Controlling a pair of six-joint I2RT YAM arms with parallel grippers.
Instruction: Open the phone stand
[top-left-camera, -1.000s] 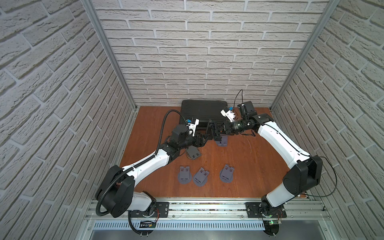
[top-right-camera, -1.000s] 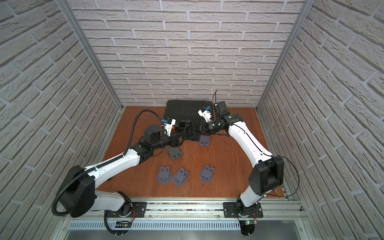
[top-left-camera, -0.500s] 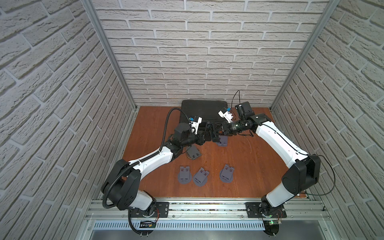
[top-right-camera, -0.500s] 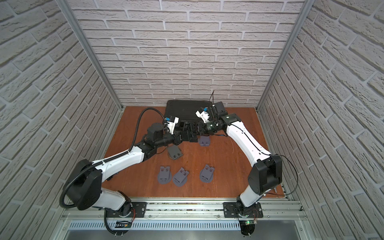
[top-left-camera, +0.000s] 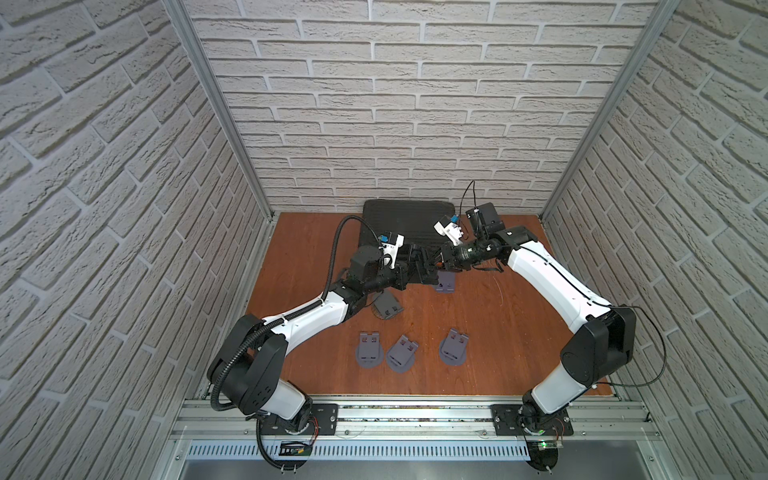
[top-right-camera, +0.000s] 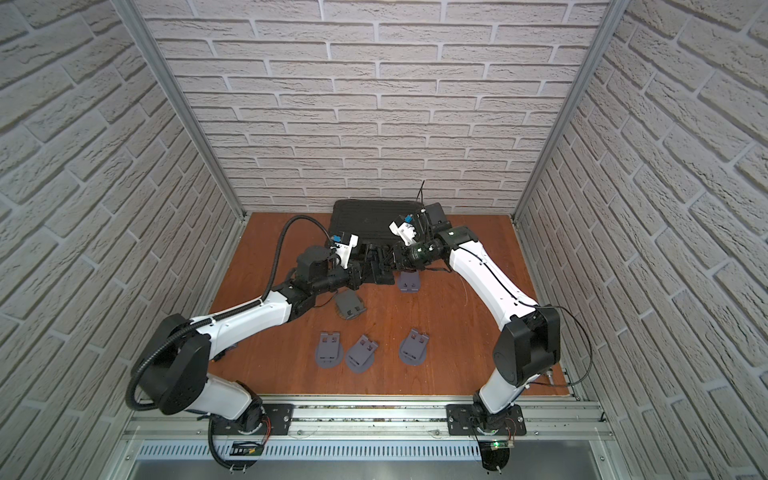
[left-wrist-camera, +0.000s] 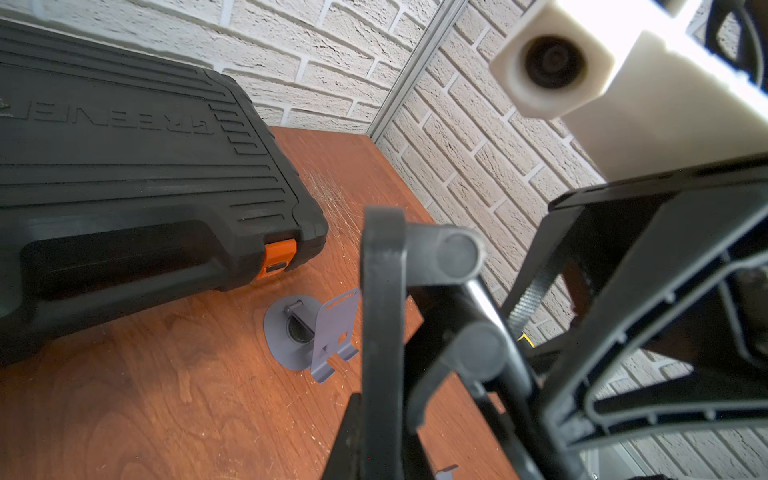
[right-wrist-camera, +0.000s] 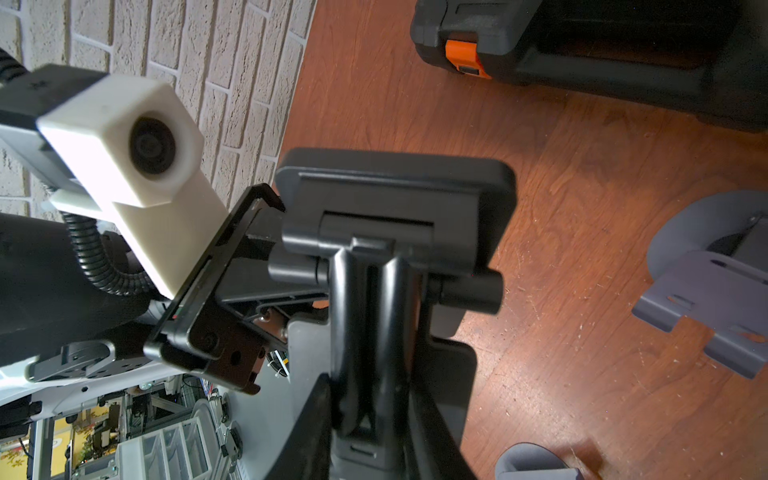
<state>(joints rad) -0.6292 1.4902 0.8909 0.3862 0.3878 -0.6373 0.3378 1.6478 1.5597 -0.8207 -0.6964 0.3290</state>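
Both arms meet at the 12 o'clock side of the wooden table (top-left-camera: 498, 332), right in front of the black tool case (top-left-camera: 390, 216) that sits against the back wall. The black phone stand (top-left-camera: 426, 272) hangs between the two grippers, lifted off the tabletop.

The right gripper (top-left-camera: 440, 264) reaches in from 3 o'clock and is clamped on the stand's twin-bar arm. In the right wrist view the bars run down between its fingers and the stand's flat plate sticks out past them. The left gripper (top-left-camera: 413, 268) reaches in from 9 o'clock. In the left wrist view a thin plate of the stand sits pinched edge-on between its fingers, so we log it as closed on the stand as well. Plate and arm sit at an angle at the hinge; we cannot tell how far it is unfolded.

An open gray stand (top-left-camera: 445, 282) stands on the table at 5 o'clock of the held one, its plate raised off its round base. A second gray stand (top-left-camera: 386, 307) lies at 7 o'clock, partly under the left arm. A row of gray stands (top-left-camera: 402, 351), three of them, lies toward 6 o'clock, well apart from the grippers. The orange latch (left-wrist-camera: 280, 253) on the case front is visible.
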